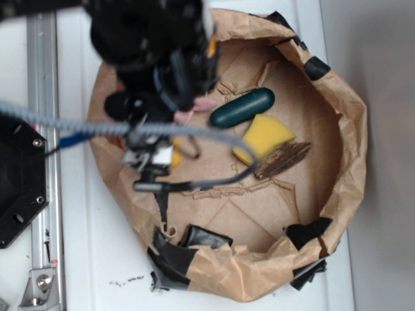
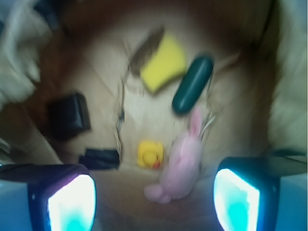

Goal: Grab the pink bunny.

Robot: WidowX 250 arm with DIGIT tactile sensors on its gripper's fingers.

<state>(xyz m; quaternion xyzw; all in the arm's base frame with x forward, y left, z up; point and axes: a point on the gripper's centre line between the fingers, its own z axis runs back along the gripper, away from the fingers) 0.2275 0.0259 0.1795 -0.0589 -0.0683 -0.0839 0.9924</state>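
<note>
Now you're on the approach: going left to right in the wrist view, the rubber duck (image 2: 150,155) sits beside the pink bunny (image 2: 180,163), which lies between your parted jaws, nearer the right one. Shift right, descend, then close.

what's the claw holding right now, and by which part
Nothing. The claw is open, its pads well above the small pale-pink fuzzy plush bunny, which lies on the brown paper untouched.

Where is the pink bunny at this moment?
In the wrist view the pink bunny lies on the paper floor between the open jaws, nearer the right one, with the yellow duck just left of it and the dark green capsule beyond its ears.
</note>
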